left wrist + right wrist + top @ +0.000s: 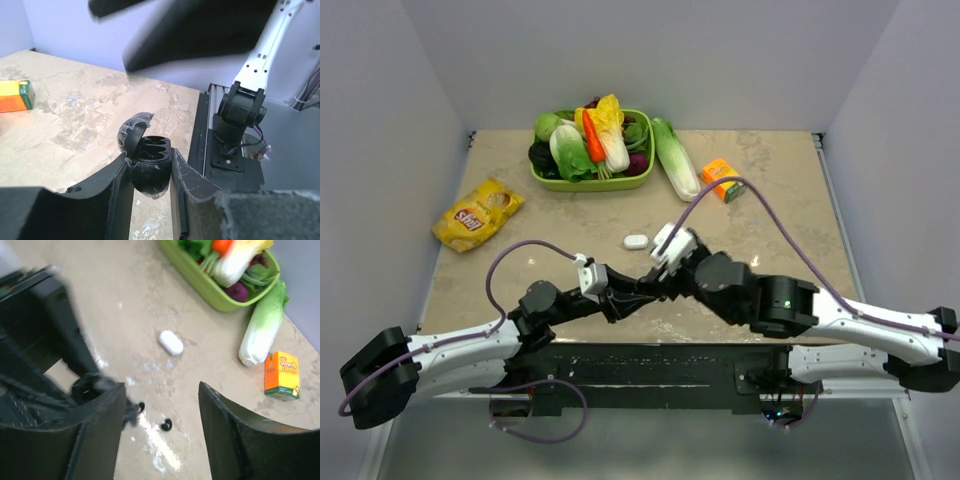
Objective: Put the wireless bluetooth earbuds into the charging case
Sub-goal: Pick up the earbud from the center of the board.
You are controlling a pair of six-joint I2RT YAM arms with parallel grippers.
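The black case [147,162] is clamped between the left fingers [121,180], which are shut on its lower shell; it is held above the desk [770,210] near the middle of the near edge; its lid is tipped back and two dark sockets are shown upward. The right fingers [220,412] are spread wide and nothing is held in them; they are poised over the desk just beside the left fingers. One black bud [166,425] is seen lying on the desk between the right fingers, towards the near edge; a second dark speck [141,406] is seen near it, but too blurred to be told for certain. A closed white case [636,241] is laid near the middle of the desk, apart from both arms. A green basket [645,172] of vegetables is set at the far edge; a cabbage [675,170] is laid just beside it, and a juice box [722,180] beyond that. A chips bag [477,214] is placed by the left edge.
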